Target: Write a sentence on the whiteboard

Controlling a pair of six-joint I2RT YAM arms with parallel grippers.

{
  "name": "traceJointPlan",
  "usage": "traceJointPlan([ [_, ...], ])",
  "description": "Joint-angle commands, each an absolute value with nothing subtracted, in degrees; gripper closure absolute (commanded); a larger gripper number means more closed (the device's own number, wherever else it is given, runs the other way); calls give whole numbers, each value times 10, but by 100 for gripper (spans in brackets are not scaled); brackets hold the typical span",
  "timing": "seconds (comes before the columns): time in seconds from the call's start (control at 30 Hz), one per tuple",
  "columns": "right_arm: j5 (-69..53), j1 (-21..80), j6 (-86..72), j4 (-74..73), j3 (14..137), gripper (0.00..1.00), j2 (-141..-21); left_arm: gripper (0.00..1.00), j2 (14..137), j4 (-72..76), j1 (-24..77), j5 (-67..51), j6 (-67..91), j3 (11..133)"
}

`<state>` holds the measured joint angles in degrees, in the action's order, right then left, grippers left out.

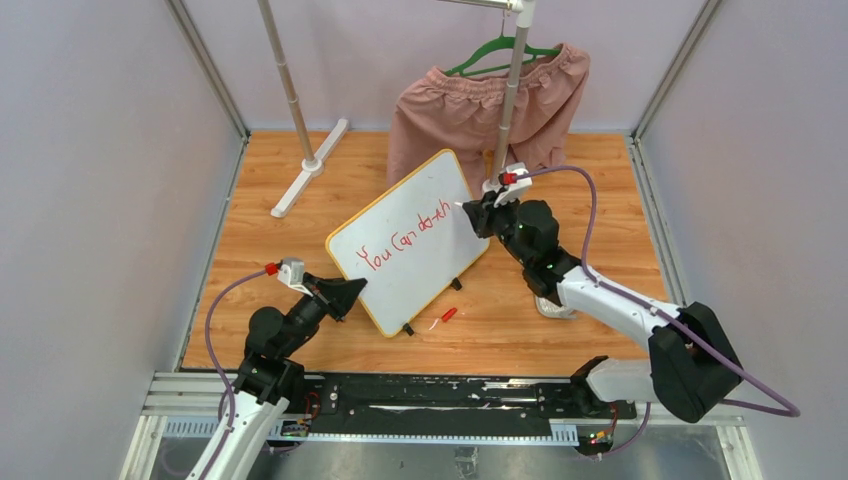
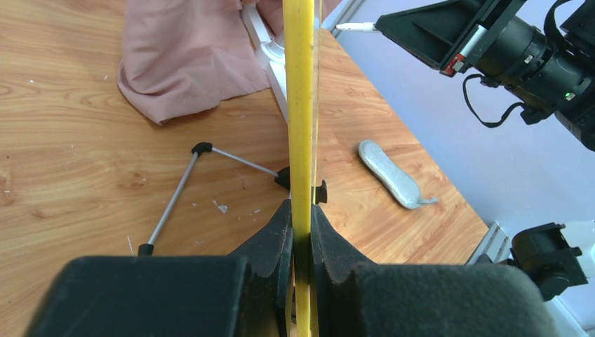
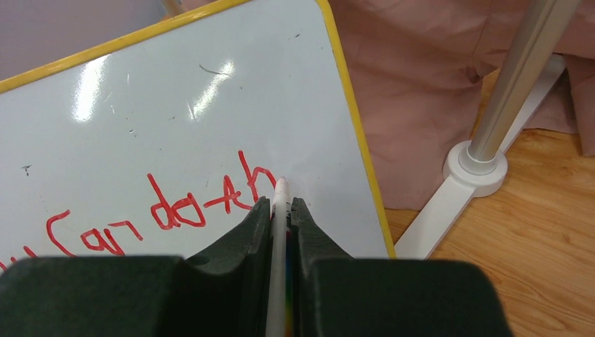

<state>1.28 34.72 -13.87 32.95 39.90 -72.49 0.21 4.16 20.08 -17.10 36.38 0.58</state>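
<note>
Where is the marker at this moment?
In the top view, right of centre: the right hand grips the marker, its tip by the whiteboard, just after the last letter of the sentence.

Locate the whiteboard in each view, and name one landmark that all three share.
Top external: whiteboard at centre, tilted diagonally.
Left wrist: edge-on, its yellow frame running up the middle from the left claw.
Right wrist: its white face fills the upper left.
Shared landmark: the pink shorts.

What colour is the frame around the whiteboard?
Yellow-orange; the whiteboard frame shows best in the right wrist view.
</note>
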Motion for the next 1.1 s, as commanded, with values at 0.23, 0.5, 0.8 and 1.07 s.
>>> traceJointPlan([
  [0.23,15,342,-141,346,423,100,-741,100,-26,-3,207,-183,335,-37],
  [0.5,9,342,-142,359,433,100,-750,100,-26,-3,207,-184,334,-37],
  [0.8,9,341,-143,357,441,100,-768,100,-27,12,207,-185,334,-36],
  [1.07,-15,342,-147,352,441,100,-782,100,-27,12,207,-185,333,-37],
])
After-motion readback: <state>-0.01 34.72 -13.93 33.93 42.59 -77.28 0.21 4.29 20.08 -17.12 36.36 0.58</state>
